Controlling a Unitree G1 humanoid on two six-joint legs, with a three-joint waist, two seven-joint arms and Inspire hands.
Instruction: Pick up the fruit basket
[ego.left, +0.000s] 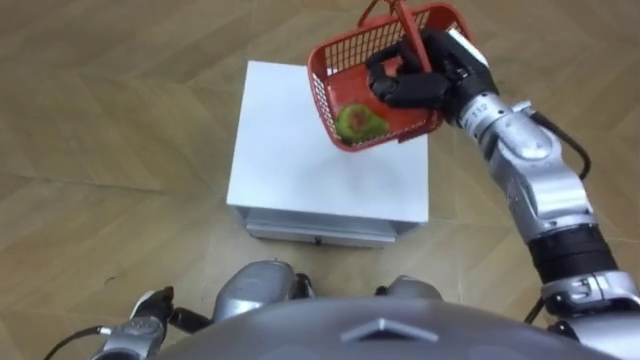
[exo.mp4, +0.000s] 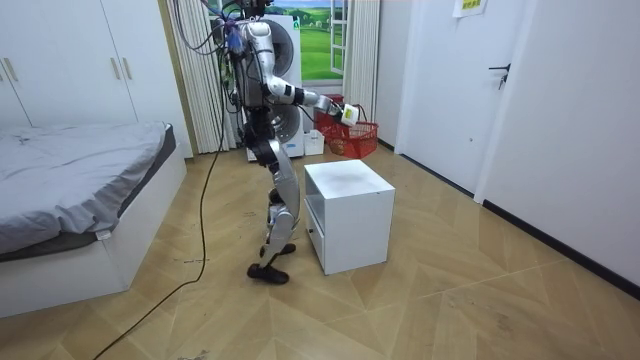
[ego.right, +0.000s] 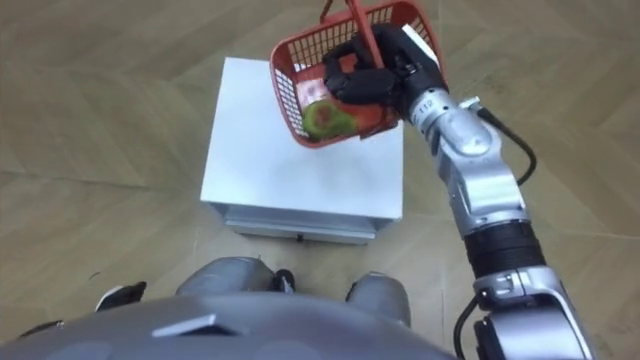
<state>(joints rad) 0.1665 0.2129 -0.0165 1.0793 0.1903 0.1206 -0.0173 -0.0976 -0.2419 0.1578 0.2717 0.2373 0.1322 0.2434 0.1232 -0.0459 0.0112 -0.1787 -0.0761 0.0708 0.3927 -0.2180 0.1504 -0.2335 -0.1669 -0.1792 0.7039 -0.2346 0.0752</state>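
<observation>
A red mesh fruit basket (ego.left: 328, 62) hangs tilted in the air over the far right corner of a white bedside cabinet (ego.left: 300, 150). A green fruit (ego.left: 358, 122) lies in its lower corner. My right hand (ego.left: 405, 80) is black, reaches out ahead and is curled round the basket's red handle, with the fingers inside the rim. In the room view the basket (exo.mp4: 362, 135) is held at waist height above the cabinet (exo.mp4: 350, 200), and I stand upright just left of it. My left hand (ego.left: 148, 318) hangs low at the lower left, its fingers unclear.
The cabinet has a drawer front (ego.left: 318, 236) facing me and wooden floor all round it. A bed (exo.mp4: 70, 190) stands on the room view's left, wardrobes (exo.mp4: 60, 70) behind it, and a wall with a door (exo.mp4: 510, 90) on the room view's right.
</observation>
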